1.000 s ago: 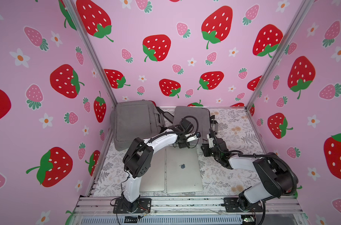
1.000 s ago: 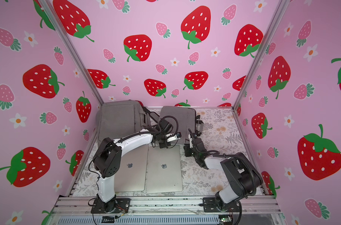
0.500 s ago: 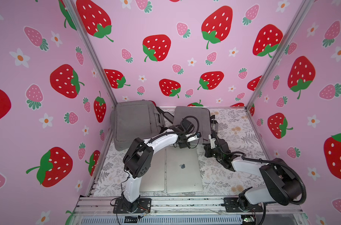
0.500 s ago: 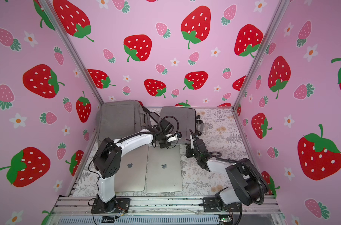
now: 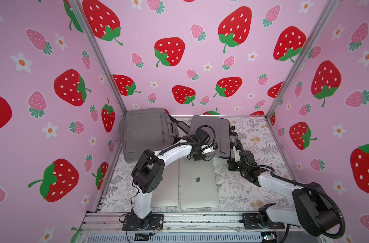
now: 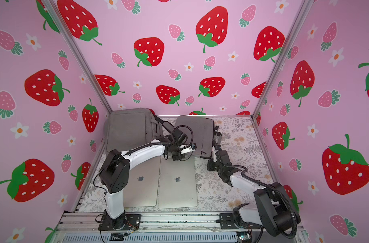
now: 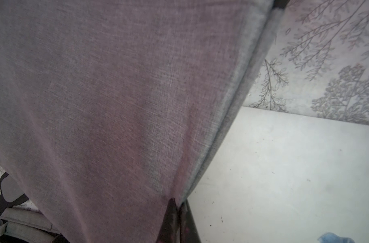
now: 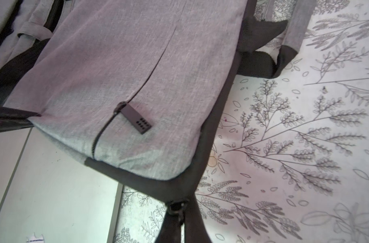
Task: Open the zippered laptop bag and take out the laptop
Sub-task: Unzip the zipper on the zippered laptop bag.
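The grey zippered laptop bag [image 5: 211, 131] [image 6: 197, 130] lies flat at the back middle of the table. My left gripper [image 5: 198, 158] [image 6: 177, 157] [image 7: 179, 208] is shut on the fabric of the bag's near edge [image 7: 200, 164]. My right gripper [image 5: 229, 164] [image 6: 209, 163] [image 8: 179, 212] is shut on a small black zipper pull [image 8: 176, 206] at the bag's near right corner. A second flat pull tab [image 8: 137, 120] lies loose on the front pocket. Two closed silver laptops [image 6: 141, 185] [image 5: 198, 183] lie side by side in front of the bag. The bag's inside is hidden.
A larger grey backpack [image 5: 146, 132] leans in the back left corner, its straps reaching towards the laptop bag. The bag's black handles [image 8: 261, 50] stick out on its right side. Pink strawberry walls close in three sides; bare floral tabletop [image 5: 259, 136] lies to the right.
My right gripper has closed on the zipper pull at the bag's corner, and the right arm has moved to the right. The left arm has held still.
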`<state>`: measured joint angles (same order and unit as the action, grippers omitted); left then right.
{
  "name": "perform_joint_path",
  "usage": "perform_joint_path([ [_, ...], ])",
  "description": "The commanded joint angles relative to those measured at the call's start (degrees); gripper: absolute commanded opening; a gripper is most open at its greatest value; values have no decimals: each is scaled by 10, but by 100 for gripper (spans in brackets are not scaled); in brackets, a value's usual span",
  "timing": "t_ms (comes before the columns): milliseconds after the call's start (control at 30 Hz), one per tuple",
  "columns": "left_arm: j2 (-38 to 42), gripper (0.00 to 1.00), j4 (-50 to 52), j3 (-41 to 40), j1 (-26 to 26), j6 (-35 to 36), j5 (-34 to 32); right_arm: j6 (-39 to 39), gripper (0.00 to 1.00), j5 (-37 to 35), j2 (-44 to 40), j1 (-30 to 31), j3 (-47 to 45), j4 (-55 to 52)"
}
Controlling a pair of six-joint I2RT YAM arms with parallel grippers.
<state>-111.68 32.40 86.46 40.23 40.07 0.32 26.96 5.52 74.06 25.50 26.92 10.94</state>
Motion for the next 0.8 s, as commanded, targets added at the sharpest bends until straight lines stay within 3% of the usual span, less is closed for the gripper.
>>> perform_joint_path([
  [0,25,0,8,-17,-30,7,-71,-21,0,8,21,-48,25,-100],
  [267,32,0,3,-43,-31,9,-49,-116,2,69,114,-77,126,-186],
  [367,30,0,4,-44,-31,3,-46,-140,10,78,137,-92,152,-219],
  [500,28,0,5,-40,-31,-4,-39,-146,28,117,141,-100,174,-245],
  [700,16,0,14,-25,-31,-17,-27,-102,49,153,80,-105,177,-277],
  [767,15,0,15,-24,-30,-21,-24,-82,51,179,80,-105,187,-276],
])
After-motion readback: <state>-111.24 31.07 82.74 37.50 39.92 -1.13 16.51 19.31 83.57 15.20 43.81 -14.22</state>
